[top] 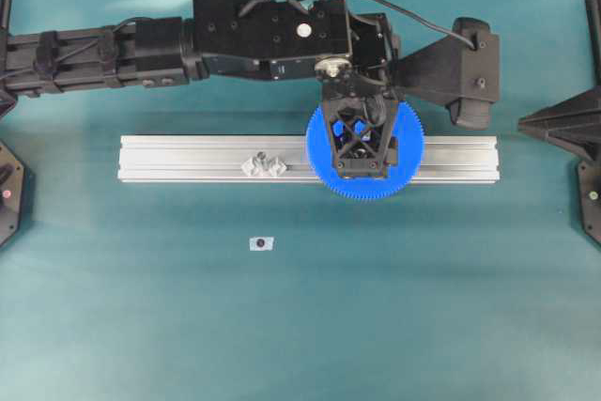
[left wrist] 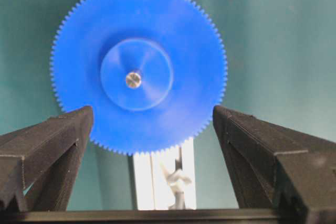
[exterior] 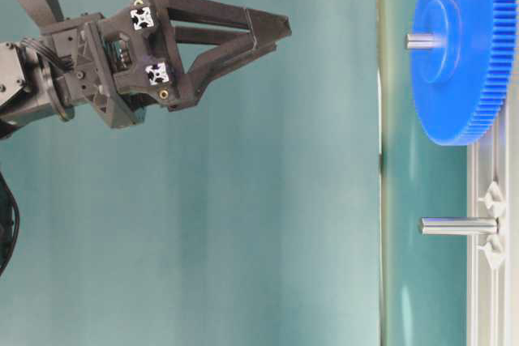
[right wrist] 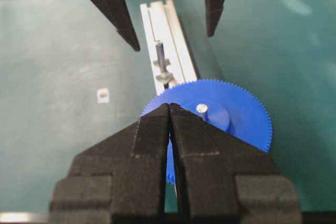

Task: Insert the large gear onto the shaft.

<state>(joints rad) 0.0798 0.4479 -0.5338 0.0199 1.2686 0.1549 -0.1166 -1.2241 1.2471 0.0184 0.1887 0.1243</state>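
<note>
The large blue gear (top: 404, 171) lies flat on the rail's right part, seated on the shaft. The shaft's silver tip (left wrist: 133, 80) pokes up through the hub; it also shows in the table-level view (exterior: 420, 40) and the right wrist view (right wrist: 201, 108). My left gripper (top: 357, 143) hangs well above the gear (exterior: 462, 54), open wide and empty, with its fingers (left wrist: 63, 135) either side of the gear (left wrist: 173, 51). My right gripper (right wrist: 169, 106) is shut and empty, at the right (top: 528, 124), pointing at the gear (right wrist: 241, 114).
The long grooved aluminium rail (top: 188, 152) lies across the table. The second look-alike pin (top: 264, 164) stands bare on it, also seen in the table-level view (exterior: 458, 226) and the right wrist view (right wrist: 160, 56). A small white sticker (top: 262, 243) lies in front.
</note>
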